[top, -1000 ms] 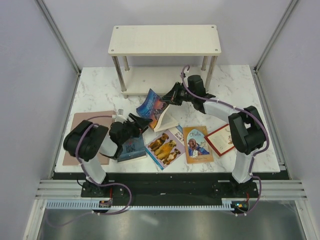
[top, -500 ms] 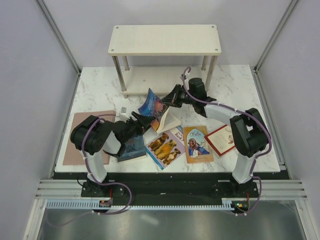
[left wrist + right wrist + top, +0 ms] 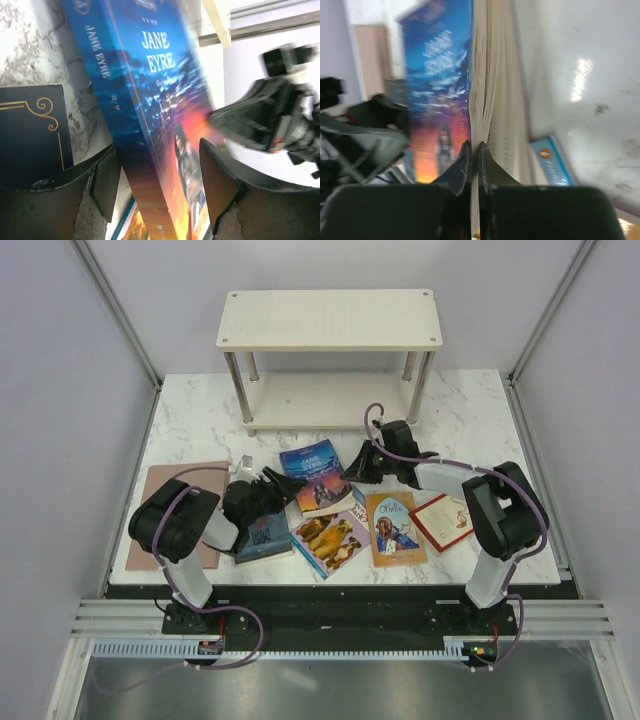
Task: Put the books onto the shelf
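The blue "Jane Eyre" book (image 3: 315, 473) lies tilted over the other books in the middle of the table. My right gripper (image 3: 358, 468) is shut on its front cover and a few pages (image 3: 485, 100) at the fore edge. My left gripper (image 3: 283, 486) is open around the book's spine (image 3: 145, 165), with a gap at each finger. A dark blue book (image 3: 263, 537), a three-dogs book (image 3: 328, 538), a tan portrait book (image 3: 393, 528) and a red-bordered white one (image 3: 443, 519) lie flat. The shelf (image 3: 330, 320) stands behind, both boards bare.
A pinkish-brown sheet (image 3: 160, 512) lies flat at the left, partly under my left arm. The shelf's silver posts (image 3: 233, 385) stand at the back of the marble table (image 3: 200, 425). Grey walls close in both sides.
The blue book has come down from a raised, opened tilt to lie lower and flatter. My right gripper moved down and toward me with it. My left jaws narrowed around the spine.
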You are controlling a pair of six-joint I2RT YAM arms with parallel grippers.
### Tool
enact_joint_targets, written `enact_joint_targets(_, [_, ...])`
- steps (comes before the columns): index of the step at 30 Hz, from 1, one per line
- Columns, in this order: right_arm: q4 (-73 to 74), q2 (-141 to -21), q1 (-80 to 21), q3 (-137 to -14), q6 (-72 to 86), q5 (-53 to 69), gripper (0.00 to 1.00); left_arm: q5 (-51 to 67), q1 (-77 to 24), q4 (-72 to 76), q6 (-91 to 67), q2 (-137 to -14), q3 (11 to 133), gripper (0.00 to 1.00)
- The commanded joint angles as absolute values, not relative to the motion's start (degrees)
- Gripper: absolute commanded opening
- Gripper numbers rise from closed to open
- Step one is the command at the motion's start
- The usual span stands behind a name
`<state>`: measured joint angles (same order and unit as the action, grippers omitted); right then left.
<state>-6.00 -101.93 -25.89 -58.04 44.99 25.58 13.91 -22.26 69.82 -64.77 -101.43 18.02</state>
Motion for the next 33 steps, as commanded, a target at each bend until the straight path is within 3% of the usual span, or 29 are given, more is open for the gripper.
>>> enact_joint_targets(1, [5.09,-106.95,-28.74,-56.95,39.12,28.21,0.0,15.99,-24.26,82.88,-60.12,-98.7,21.35,0.68])
enact_joint_targets(7, [5.1,-111.62,-30.06,-57.13,37.18,27.25,0.0,18.8,-26.54,74.12,-55.57,-99.41,26.79,0.63])
enact_joint_targets(10, [3.7,-111.97,-30.85,-57.39,36.91,26.63,0.0,16.63,-29.43,64.36,-50.83,-98.88,30.66,0.71])
enact_joint_targets(12, [3.52,-111.71,-31.11,-57.83,36.83,25.93,0.0,15.39,-30.76,60.05,-48.96,-98.44,32.07,0.66])
enact_joint_targets(13, [3.25,-111.62,-31.03,-58.09,36.65,25.75,0.0,14.86,-31.46,59.59,-48.26,-98.35,32.25,0.61])
enact_joint_targets(17, [3.34,-111.36,-31.03,-58.8,35.77,25.93,0.0,14.86,-31.55,57.93,-47.29,-97.22,32.43,0.02])
enact_joint_targets(19, [3.16,-110.66,-31.03,-58.62,34.9,25.14,0.04,14.24,-31.55,54.16,-45.1,-95.11,32.61,0.02])
enact_joint_targets(23, [1.76,-104.18,-30.94,-55.91,30.6,20.13,0.24,15.29,-31.55,43.38,-37.72,-85.99,35.41,0.02])
enact_joint_targets(24, [0.97,-102.93,-30.94,-55.12,29.98,19.78,0.43,15.38,-31.55,41.24,-34.31,-84.57,36.81,0.02])
enact_joint_targets(26, [-3.59,-98.9,-30.76,-52.22,28.83,21.18,0.6,16.34,-31.47,38.07,-31.3,-81.84,37.53,0.02])
enact_joint_targets(27, [-5.0,-97.57,-30.76,-51.25,28.13,21.7,0.75,16.43,-31.46,38.14,-28.85,-79.13,36.83,0.02])
enact_joint_targets(30, [-12.81,-92.56,-30.32,-46.42,28.38,24.78,0.9,15.91,-30.77,36.83,-26.64,-74.82,36.04,0.02])
enact_joint_targets(33, [-26.92,-88.43,-28.83,-40.53,31.01,30.22,0.94,17.4,-29.36,36.65,-26.54,-72.43,35.77,0.02])
